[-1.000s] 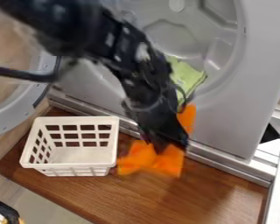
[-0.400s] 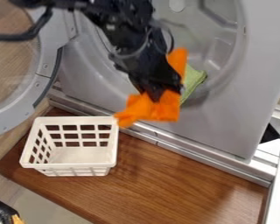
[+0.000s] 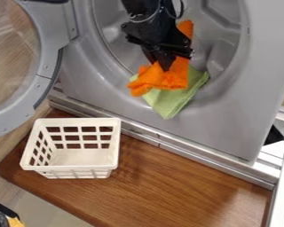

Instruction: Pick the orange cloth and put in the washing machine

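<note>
At the round mouth of the machine [image 3: 227,128], the tool [image 3: 166,66] is gripping the crumpled orange cloth [image 3: 179,76]; a green cloth [image 3: 168,104] lies there, limp.

Carries a white plastic basket [image 3: 73,168] with lattice sides, upright and open-topped, on the left part of the brown wood-grain board [image 3: 168,186], and curves round at the left corner

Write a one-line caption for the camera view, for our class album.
A gripper holds an orange cloth by a green cloth at the washing machine's opening.
</note>
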Controlling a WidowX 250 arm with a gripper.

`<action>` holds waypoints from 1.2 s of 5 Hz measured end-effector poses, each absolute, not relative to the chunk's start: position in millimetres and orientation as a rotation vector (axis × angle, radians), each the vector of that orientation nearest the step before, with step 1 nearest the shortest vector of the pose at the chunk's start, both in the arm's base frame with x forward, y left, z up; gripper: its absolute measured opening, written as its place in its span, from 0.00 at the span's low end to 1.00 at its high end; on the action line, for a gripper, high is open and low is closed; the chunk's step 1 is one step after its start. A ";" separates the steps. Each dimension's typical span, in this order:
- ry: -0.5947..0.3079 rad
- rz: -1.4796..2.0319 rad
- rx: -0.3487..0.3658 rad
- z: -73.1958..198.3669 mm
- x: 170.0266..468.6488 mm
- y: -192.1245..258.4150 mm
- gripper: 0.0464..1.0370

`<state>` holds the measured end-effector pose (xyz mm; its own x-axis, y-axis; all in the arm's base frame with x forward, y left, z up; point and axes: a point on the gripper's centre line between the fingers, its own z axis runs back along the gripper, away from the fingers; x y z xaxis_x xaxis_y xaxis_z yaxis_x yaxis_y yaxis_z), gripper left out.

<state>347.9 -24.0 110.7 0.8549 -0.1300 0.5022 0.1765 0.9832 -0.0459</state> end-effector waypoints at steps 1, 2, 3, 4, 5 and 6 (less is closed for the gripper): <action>-0.512 -0.166 -0.082 102.5 366.5 -18.5 0.05; -0.499 -0.176 -0.077 87.4 379.7 -17.4 0.05; -0.473 -0.186 -0.072 75.2 395.7 -15.3 0.05; -0.462 -0.193 -0.080 69.6 402.9 -14.9 0.07; -0.436 -0.190 -0.074 68.3 399.2 -13.6 0.26; -0.418 -0.182 -0.087 60.6 392.0 -15.1 0.56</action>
